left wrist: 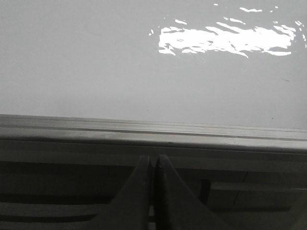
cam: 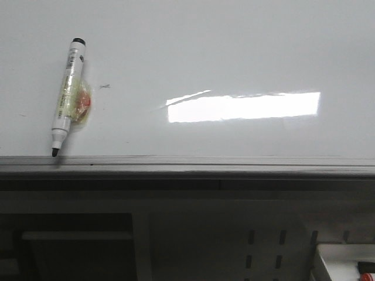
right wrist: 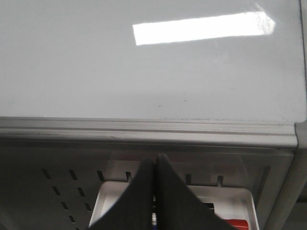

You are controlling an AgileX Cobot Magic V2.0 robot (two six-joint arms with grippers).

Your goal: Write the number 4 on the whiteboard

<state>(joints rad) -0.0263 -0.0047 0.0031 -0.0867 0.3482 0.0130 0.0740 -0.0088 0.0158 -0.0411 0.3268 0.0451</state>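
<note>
Glossy whiteboard (cam: 234, 52), grey metal rail, lies beyond both end effectors: left (left wrist: 154, 163), right (right wrist: 154, 163), fingers pressed together, empty.

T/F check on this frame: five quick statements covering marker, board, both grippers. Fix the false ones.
1. A marker lies on the whiteboard. True.
2. The marker's cap is on. False: the dark tip is bare and points toward the grey edge rail.
3. A number 4 is already drawn on the board. False: only tiny faint smudges show; no figure.
4. The left gripper is shut and empty. True.
5. The right gripper holds the marker. False: its fingers are closed on nothing, below the rail, over a white bin.
</note>
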